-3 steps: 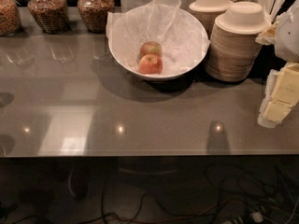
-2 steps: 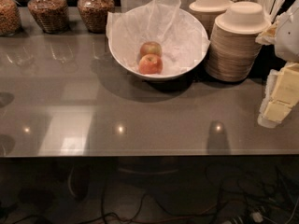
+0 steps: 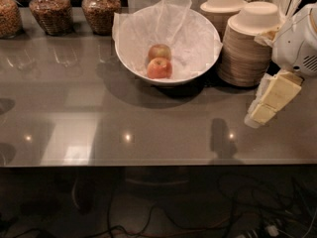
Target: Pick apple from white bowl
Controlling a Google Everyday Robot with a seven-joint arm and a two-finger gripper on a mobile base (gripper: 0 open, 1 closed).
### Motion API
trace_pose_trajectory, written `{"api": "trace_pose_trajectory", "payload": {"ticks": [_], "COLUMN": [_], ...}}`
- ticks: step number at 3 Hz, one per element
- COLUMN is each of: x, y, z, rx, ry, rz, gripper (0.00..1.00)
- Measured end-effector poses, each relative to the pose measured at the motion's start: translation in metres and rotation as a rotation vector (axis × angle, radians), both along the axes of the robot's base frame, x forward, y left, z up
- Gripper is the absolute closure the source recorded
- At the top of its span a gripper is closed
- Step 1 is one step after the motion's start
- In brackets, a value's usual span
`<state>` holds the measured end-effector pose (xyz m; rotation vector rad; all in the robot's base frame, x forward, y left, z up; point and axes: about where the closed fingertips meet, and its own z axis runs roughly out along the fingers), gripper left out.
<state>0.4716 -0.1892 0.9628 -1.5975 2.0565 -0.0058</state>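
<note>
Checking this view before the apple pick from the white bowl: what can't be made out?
Camera view:
- rear apple: lower part behind the front apple
- white bowl: inside covered by tissue paper
- tool, at the right over the table: arm cut by the right edge
- jars: tops cut by the top edge

- Just one camera, high up in front of the glossy grey-brown worktop [image 3: 158, 128], tilted down, facing its back edge.
- Fairly close in; the cream end effector [image 3: 262, 110] pokes in at the right edge.
</note>
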Motion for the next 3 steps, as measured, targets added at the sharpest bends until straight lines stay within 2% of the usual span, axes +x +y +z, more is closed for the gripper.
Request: {"api": "trace_pose_trajectory", "payload": {"ticks": [1, 2, 3], "x": [0.034, 0.074, 0.104], "y": [0.024, 0.052, 0.075], "z": [0.001, -0.001, -0.005], "rx": [0.101, 0.173, 0.211], "ry": [-0.079, -0.106, -0.108], "rz": [0.013, 0.031, 0.044], "gripper": [0.0, 0.0, 0.0]}}
